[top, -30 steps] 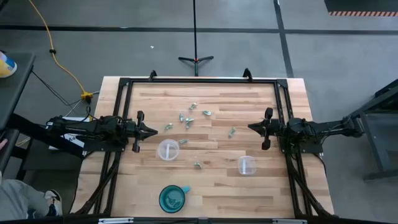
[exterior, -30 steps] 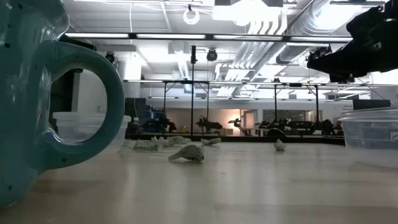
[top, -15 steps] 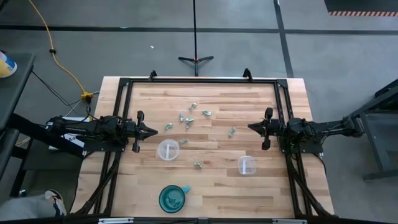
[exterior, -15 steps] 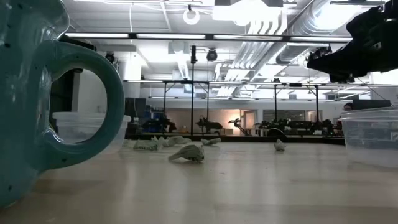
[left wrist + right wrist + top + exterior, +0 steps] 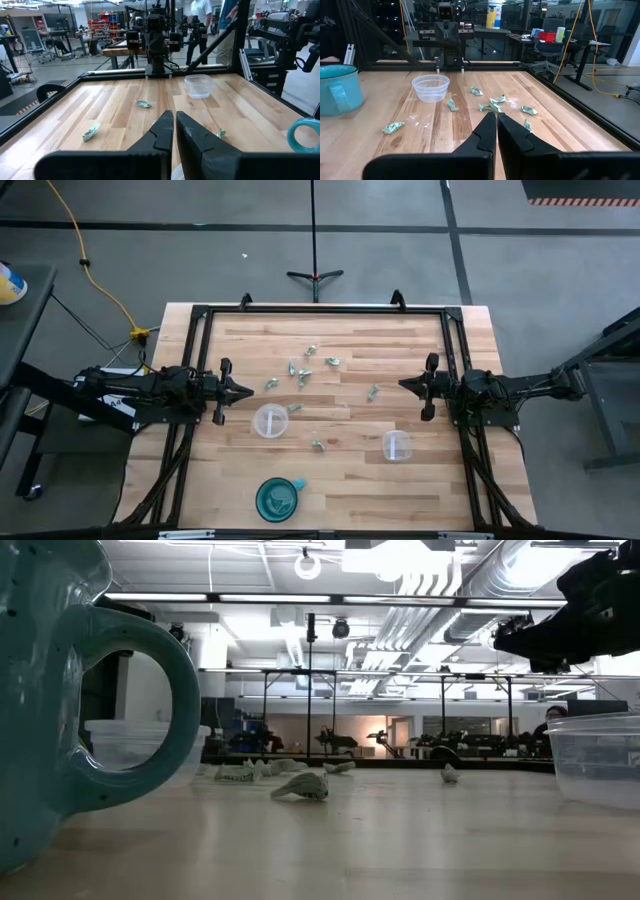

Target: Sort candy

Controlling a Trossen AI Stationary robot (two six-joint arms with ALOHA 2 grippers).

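Observation:
Several small pale green and silvery candies [image 5: 301,370] lie scattered on the wooden table's far middle. One candy [image 5: 373,392] lies toward the right and another candy [image 5: 318,445] lies between the two clear cups. The low view shows that nearest candy [image 5: 303,786] resting on the tabletop. My left gripper [image 5: 246,391] hovers part open at the table's left, beside the left cup [image 5: 270,421]. My right gripper [image 5: 404,385] hovers shut at the right, just right of the lone candy. The left wrist view shows the left gripper [image 5: 174,126] above bare wood. The right wrist view shows the right gripper [image 5: 496,121] short of the candies [image 5: 492,104].
A second clear cup [image 5: 397,445] stands near the right. A teal mug-like bowl [image 5: 279,498] with a handle stands at the near edge and fills the left of the low view [image 5: 60,710]. A black frame [image 5: 320,309] rims the table. The candies lie between the arms.
Both arms have kept still and no candy has moved. A person at the floor by the table's near left corner has walked out of the high view.

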